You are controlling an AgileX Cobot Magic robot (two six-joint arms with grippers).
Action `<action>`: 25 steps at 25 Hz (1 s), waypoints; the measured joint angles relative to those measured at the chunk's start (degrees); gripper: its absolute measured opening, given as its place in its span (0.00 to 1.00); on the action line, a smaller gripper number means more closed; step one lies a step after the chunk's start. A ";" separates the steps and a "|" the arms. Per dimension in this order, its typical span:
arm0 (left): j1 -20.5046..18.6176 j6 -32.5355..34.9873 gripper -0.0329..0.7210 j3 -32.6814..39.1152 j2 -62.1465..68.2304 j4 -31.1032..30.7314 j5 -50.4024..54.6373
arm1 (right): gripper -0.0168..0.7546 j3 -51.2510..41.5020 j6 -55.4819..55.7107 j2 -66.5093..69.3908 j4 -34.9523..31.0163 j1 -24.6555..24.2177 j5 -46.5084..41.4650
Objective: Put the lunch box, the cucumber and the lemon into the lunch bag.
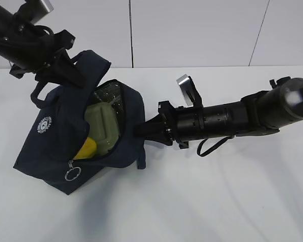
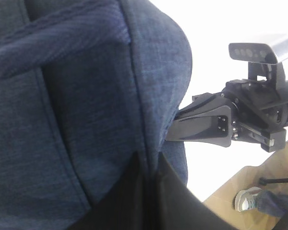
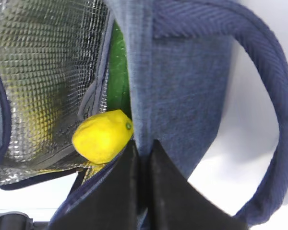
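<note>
The lemon (image 3: 104, 136) lies inside the bag (image 1: 50, 146), just left of my right claw (image 3: 143, 158), with the lunch box (image 1: 103, 126) beside it and a strip of green, probably the cucumber (image 3: 119, 76), above; this claw is closed on the bag's edge. My left claw (image 1: 73, 75) looks shut on the far rim, though cloth hides its tips. If I pull too hard, the bag may tip and the lemon could roll out of the opening.
</note>
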State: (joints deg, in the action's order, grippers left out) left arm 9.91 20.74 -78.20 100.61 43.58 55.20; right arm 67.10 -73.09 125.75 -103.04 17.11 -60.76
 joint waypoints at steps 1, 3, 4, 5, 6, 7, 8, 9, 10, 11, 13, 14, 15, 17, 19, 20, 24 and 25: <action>0.00 0.00 0.03 0.00 0.00 0.00 0.14 | 0.05 0.00 -0.27 0.00 0.00 0.00 -0.42; 0.00 0.00 0.03 0.00 0.00 0.00 0.41 | 0.05 0.00 -1.42 0.11 0.00 0.00 -1.45; 0.00 0.00 0.03 0.00 0.00 0.00 0.50 | 0.05 0.00 -1.72 0.11 0.00 0.00 -1.84; 0.00 0.00 0.03 0.00 0.00 0.10 0.64 | 0.05 0.00 -2.22 0.11 0.00 0.00 -1.96; 0.00 0.00 0.03 0.00 0.00 0.10 0.78 | 0.05 0.00 -2.59 0.11 0.00 0.00 -1.98; 0.00 0.00 0.03 0.00 0.00 0.10 0.90 | 0.05 0.00 -3.03 -0.01 0.00 0.00 -1.98; 0.00 0.00 0.03 0.00 0.00 0.21 1.02 | 0.05 0.00 -3.24 -0.22 0.11 0.00 -1.98; 0.00 0.00 0.03 0.00 0.00 0.33 1.12 | 0.05 0.00 -3.48 -0.83 0.19 0.00 -1.98; 0.00 0.00 0.03 0.00 0.00 0.44 1.36 | 0.05 0.00 -3.73 -1.33 0.33 0.00 -1.98; 0.00 0.00 0.03 0.00 0.00 0.70 1.49 | 0.05 0.00 -3.75 -2.02 0.38 0.00 -1.87; 0.00 0.00 0.03 0.00 0.00 2.05 1.73 | 0.05 0.00 -3.96 -3.11 0.77 0.00 -1.64; 0.00 0.04 0.03 0.00 0.00 2.50 1.87 | 0.05 0.00 -3.96 -3.51 0.86 0.00 -1.61; 0.00 0.45 0.03 0.00 0.00 3.09 1.87 | 0.05 0.00 -4.07 -3.77 1.03 -0.11 -1.51; 0.00 1.52 0.03 0.00 0.00 4.24 1.91 | 0.05 0.00 -4.08 -4.24 2.15 -0.66 -1.51; 0.00 2.55 0.03 0.00 0.00 5.45 2.15 | 0.05 0.00 -4.08 -4.47 3.69 -1.37 -1.51; 0.12 2.83 0.03 0.00 0.00 5.88 2.14 | 0.05 0.00 -4.08 -4.64 4.57 -1.93 -1.51; 1.07 3.43 0.03 0.00 0.00 6.45 2.18 | 0.05 0.00 -4.08 -6.76 6.25 -4.06 -1.92; 1.43 3.56 0.03 0.00 0.00 6.44 2.18 | 0.05 0.00 -4.08 -7.43 6.65 -4.41 -2.01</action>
State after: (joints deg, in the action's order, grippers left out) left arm 11.34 24.30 -78.20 100.61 50.02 57.38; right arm 67.10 -77.17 118.32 -96.39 12.70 -62.77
